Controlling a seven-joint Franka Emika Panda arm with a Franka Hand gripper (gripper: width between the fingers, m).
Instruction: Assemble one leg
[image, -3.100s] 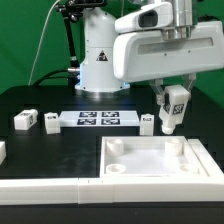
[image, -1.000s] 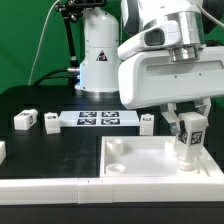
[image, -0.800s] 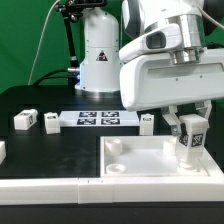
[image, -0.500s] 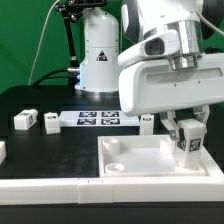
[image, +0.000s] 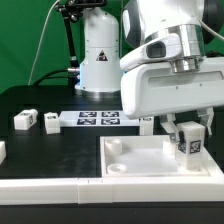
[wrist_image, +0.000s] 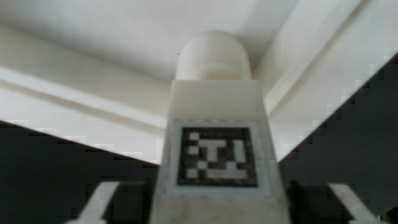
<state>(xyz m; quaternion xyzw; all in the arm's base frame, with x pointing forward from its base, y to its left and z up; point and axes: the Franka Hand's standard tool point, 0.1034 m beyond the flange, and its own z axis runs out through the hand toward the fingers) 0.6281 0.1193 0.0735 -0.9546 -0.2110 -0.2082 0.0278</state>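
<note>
Leg (image: 186, 146) stands upright, between the opening gripper (image: 187, 134) fingers, lower than a second ago. From the exterior view's left: two blocky loose posts (image: 24, 120), the flat marker board (image: 98, 119), the smooth white recessed panel (image: 130, 160), then the tagged, round-tipped post at its right corner

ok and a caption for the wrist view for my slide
Wrist view: fingers open around the tagged leg, its tip pointed into a corner of the white recessed panel.

Corner walls of panel (image: 150, 177) crowd leg (image: 187, 143); recess (image: 140, 159) open toward exterior view's left.
</note>
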